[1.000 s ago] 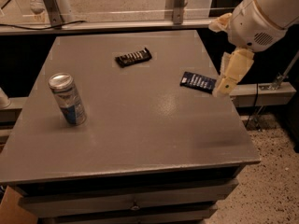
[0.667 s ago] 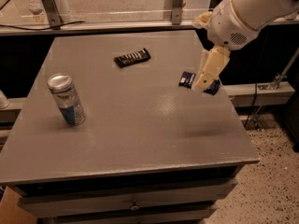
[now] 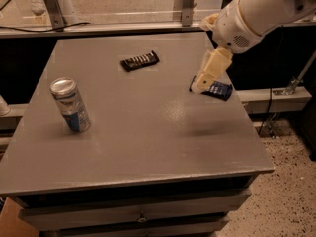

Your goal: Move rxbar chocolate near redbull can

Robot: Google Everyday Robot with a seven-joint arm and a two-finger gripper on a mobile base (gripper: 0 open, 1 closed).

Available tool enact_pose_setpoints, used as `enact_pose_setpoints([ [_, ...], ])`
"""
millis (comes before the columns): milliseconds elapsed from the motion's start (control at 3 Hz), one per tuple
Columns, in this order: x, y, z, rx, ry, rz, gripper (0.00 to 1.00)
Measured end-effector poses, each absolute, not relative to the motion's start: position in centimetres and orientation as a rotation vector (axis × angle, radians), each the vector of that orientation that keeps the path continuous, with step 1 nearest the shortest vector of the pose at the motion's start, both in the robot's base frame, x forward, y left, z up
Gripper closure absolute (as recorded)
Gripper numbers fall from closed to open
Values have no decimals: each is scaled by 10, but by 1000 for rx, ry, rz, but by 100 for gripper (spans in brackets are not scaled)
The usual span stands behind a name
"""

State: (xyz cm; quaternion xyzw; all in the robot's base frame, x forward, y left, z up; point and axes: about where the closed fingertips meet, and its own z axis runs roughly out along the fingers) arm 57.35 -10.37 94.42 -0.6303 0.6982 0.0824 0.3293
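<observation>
- The redbull can [image 3: 70, 105] is seen upright on the left part of the grey table [image 3: 148, 152], nearer the front edge than the back. Its body is silver and blue, and its shiny silver top is turned up toward the camera.
- The rxbar chocolate [image 3: 140, 60] is laid flat on the far half of the table, a little left of the middle.
- It is shown as 1 flat black rectangular wrapper, set at a slight slant with its right end farther back. 1 row of white block lettering is carried along its length, though the words cannot be read.
- The bar is placed well apart from the can, behind it and to its right.
- The gripper [image 3: 201, 83], cream-coloured, is carried by a white arm [image 3: 256, 14] that enters from the upper right. It is pointed down and to the left, above the right part of the table and well apart from the rxbar chocolate.
- Whether the claw is set wide or narrow cannot be told.
- A dark blue bar wrapper [image 3: 219, 90] is laid flat near the right edge of the table, its left end hidden behind the gripper's tip. The 2 are not touching.
</observation>
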Motion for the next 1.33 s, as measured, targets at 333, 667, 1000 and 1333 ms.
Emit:
enact_pose_setpoints([
  [333,615,-75,934,-1490,1821,326,0],
  [667,658,-51,918,-1383,1828,397,0],
  [1000,695,-35,894,-1342,1841,430,0],
  [1333,730,-25,869,-1299,1865,469,0],
])
